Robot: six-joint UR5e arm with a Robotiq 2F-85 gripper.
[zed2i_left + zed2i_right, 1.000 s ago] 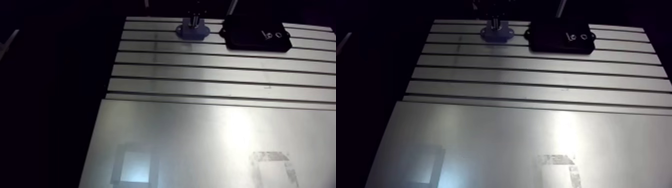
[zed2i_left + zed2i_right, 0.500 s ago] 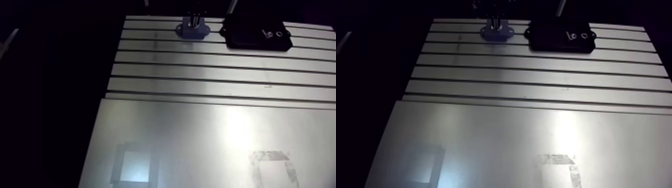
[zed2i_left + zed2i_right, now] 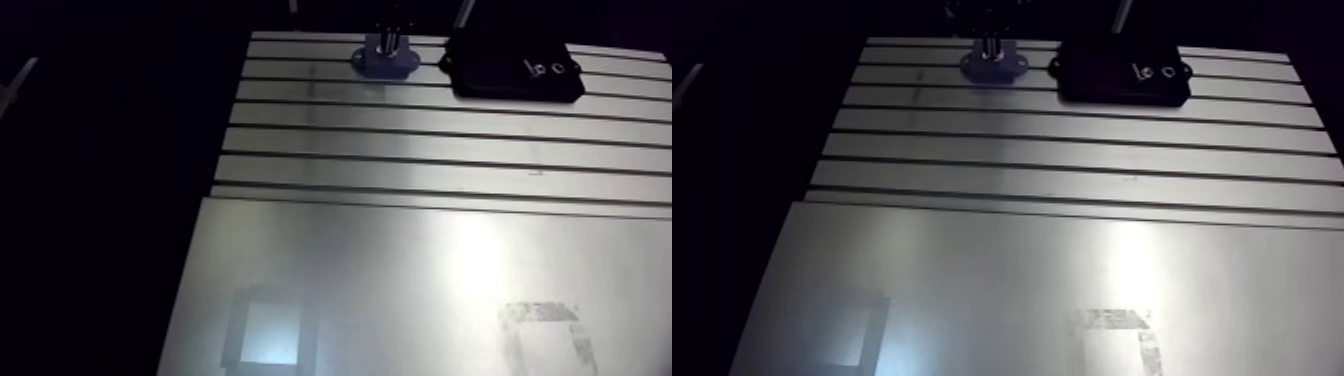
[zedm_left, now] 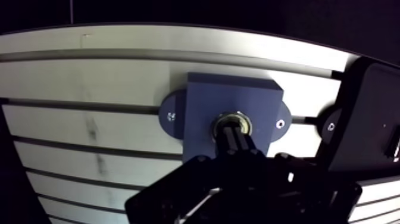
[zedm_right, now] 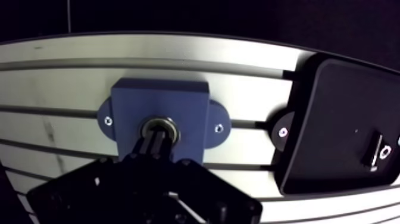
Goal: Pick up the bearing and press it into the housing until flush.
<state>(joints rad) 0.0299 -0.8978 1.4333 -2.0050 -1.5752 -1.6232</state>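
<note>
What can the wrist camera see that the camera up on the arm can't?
Only the wrist view shows the shiny bearing at the hole in the blue housing, and the little screws in the housing's side ears. Only the arm view shows the whole slotted table and the smooth plate at its near end, with a pale square patch. Both show the housing, the black tray beside it, and the gripper over the housing's middle.

The arm view looks from high and well back across the slotted aluminium table to its far edge. The wrist view hangs close, facing down past the dark gripper. Both share the blue flanged housing block and flat black tray.
</note>
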